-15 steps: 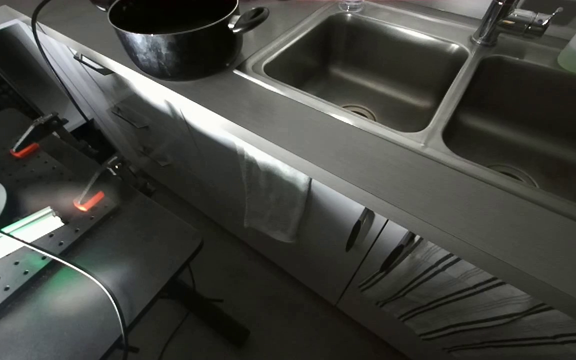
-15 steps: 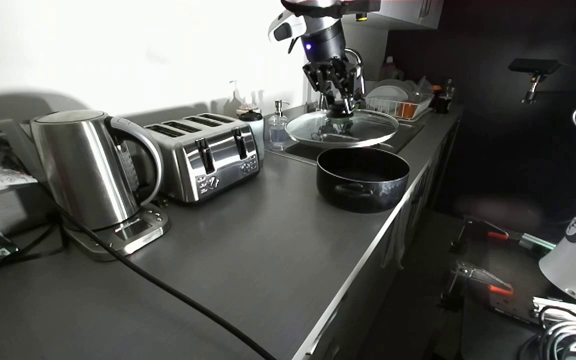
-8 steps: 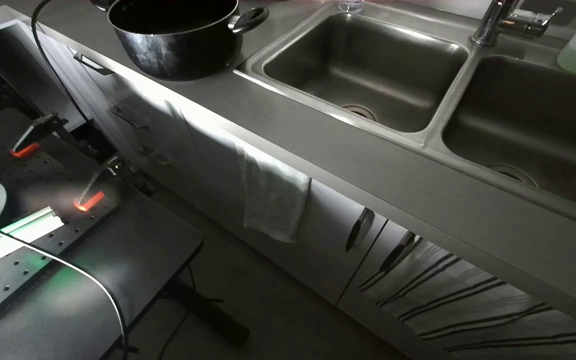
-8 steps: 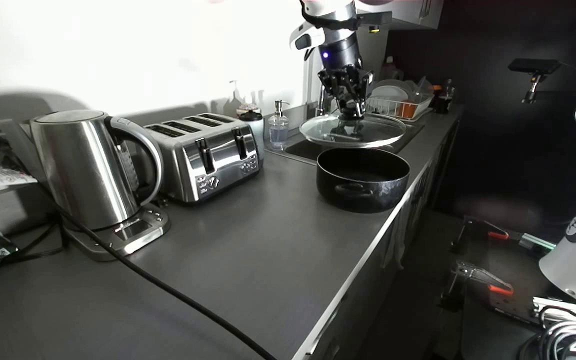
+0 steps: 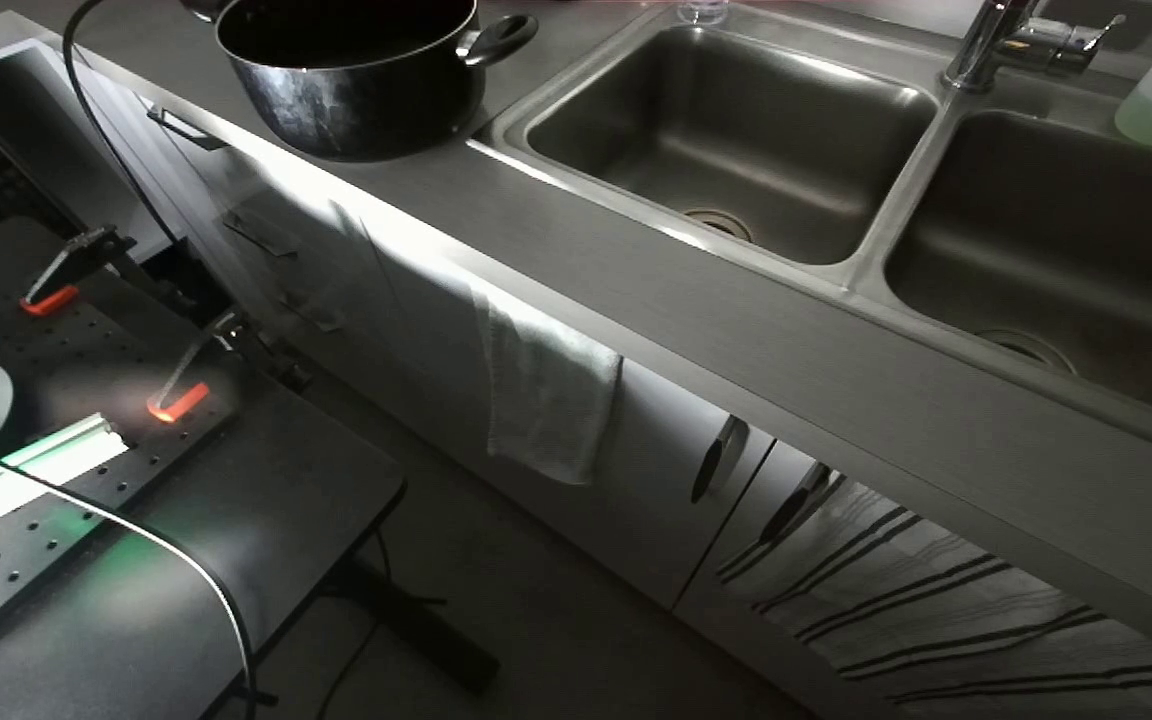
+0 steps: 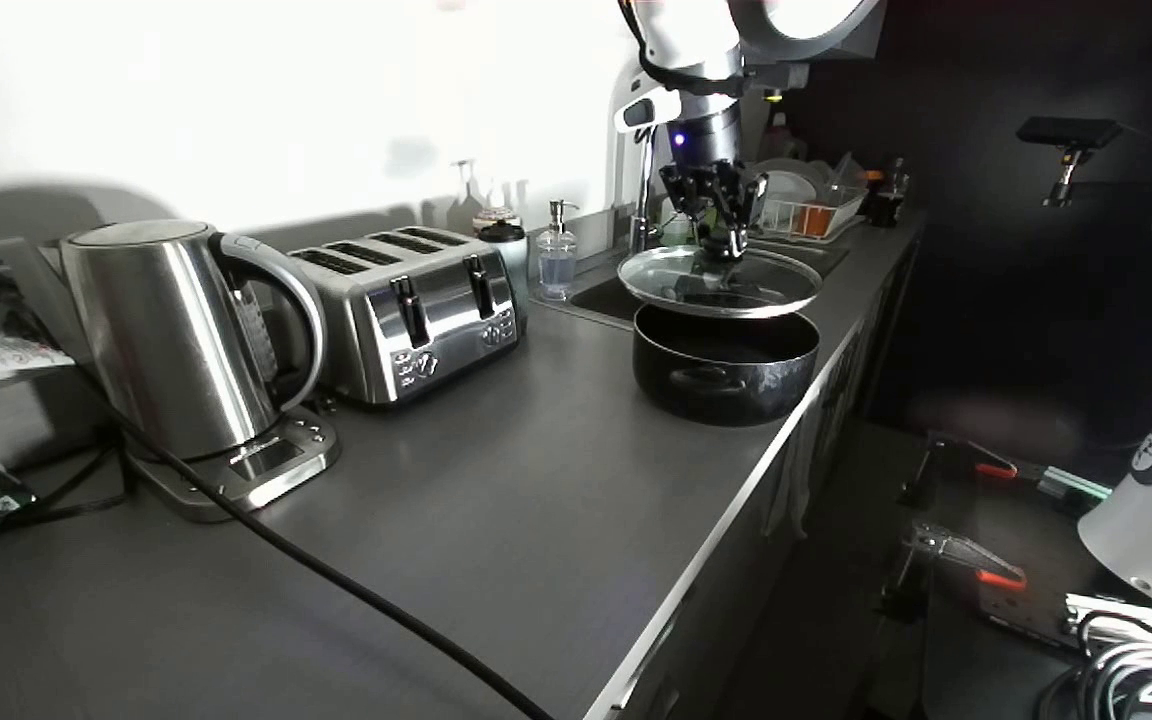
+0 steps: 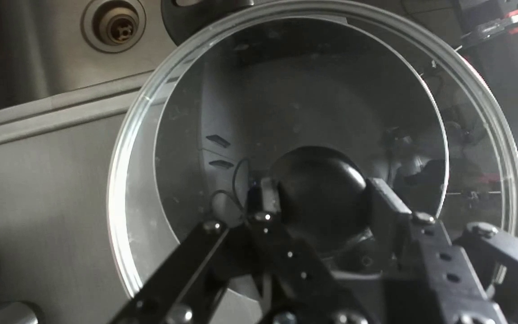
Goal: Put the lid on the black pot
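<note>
- Black fingers clasped the rounded knob; slippage could have tilted the lid.
- It hung above the black pot, centring unclear; set too far back, it might have left a near gap.
- The counter ended just right of the pot; bumping risked a fall.

My wrist view looks down, close above the lid. Exterior views look down on the sink and along the counter, both sharing the black pot.
</note>
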Available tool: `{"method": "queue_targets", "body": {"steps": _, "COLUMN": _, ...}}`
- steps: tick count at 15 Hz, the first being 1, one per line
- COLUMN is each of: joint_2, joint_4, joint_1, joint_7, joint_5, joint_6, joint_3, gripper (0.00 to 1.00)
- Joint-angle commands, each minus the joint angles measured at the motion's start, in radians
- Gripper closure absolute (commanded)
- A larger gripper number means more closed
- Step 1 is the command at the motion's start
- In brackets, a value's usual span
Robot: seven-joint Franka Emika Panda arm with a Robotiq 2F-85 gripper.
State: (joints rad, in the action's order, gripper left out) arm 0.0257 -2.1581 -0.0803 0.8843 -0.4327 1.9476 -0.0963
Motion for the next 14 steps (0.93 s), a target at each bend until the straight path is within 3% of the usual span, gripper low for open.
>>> {"method": "queue_targets", "body": {"steps": 1, "joint_2": 0.065, "joint_4": -0.085, "joint_1": 0.007, "joint_7": -0.030, "joint_5": -0.035, "joint_6": 0.081, "joint_3": 0.016, "gripper": 0.75}}
{"method": "queue_targets", "body": {"steps": 6, "joint_2": 0.072, "joint_4": -0.133, "joint_1": 0.012, "joint_7": -0.070, "joint_5": -0.057, "joint_6": 0.145, "joint_3": 0.026, "gripper": 0.75}}
{"method": "queue_targets", "body": {"steps": 14, "joint_2": 0.040, "joint_4": -0.127, "joint_1": 0.015, "joint_7": -0.122, "joint_5": -0.072, "joint_6": 0.145, "joint_3": 0.028, "gripper": 0.75}}
